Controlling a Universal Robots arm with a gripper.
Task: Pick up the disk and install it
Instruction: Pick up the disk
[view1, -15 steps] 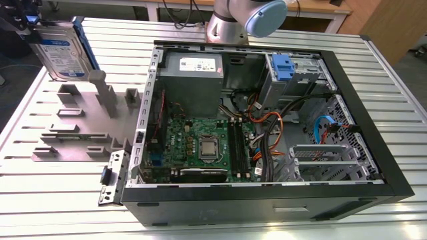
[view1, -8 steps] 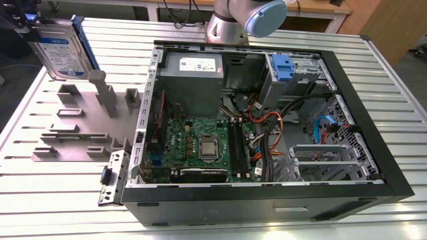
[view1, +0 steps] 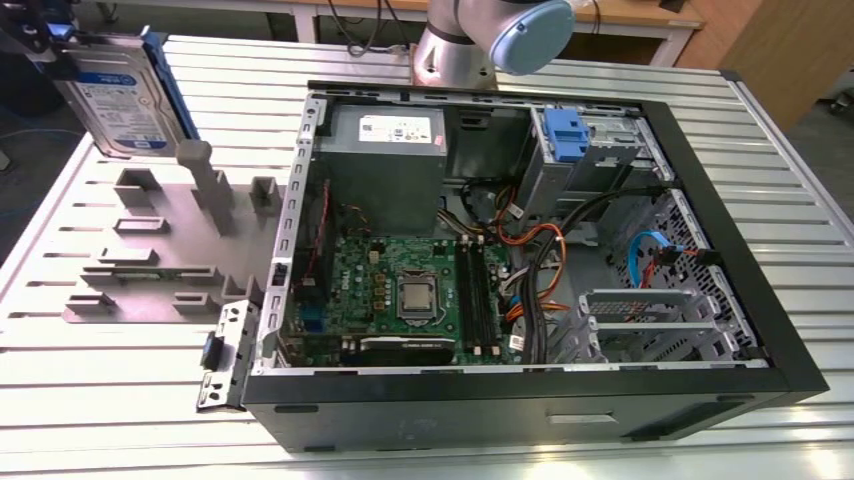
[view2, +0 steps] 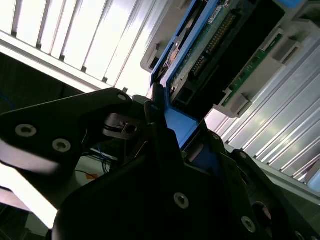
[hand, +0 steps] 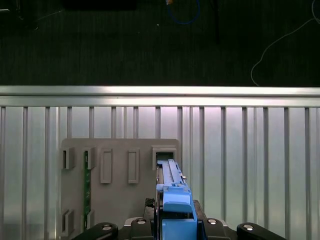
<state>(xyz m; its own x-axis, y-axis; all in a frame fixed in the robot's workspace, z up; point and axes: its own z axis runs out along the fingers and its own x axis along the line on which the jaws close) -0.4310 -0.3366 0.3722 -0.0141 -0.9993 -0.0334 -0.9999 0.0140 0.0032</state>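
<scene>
The disk (view1: 118, 95), a silver drive with a white-and-blue label in a blue carrier, stands upright at the exterior view's far left. My gripper (view1: 56, 42) is shut on its upper end. In the first wrist view the disk (hand: 171, 187) shows edge-on, pointing at the corner slot (hand: 164, 152) of the grey holder block (hand: 120, 200). I cannot tell whether its lower end still sits in that slot. The second wrist view shows the dark fingers (view2: 160, 130) clamped on the blue carrier (view2: 180, 125), with the disk's green circuit side (view2: 210, 45) beyond.
An open computer case (view1: 747, 300) lies in the middle of the ribbed metal table (view1: 120, 400), with motherboard, cables and a drive bay holding a blue caddy (view1: 565, 135). The grey holder block (view1: 160, 250) lies left of the case and carries a green memory stick (hand: 86, 190). The arm's base (view1: 461, 50) stands behind the case.
</scene>
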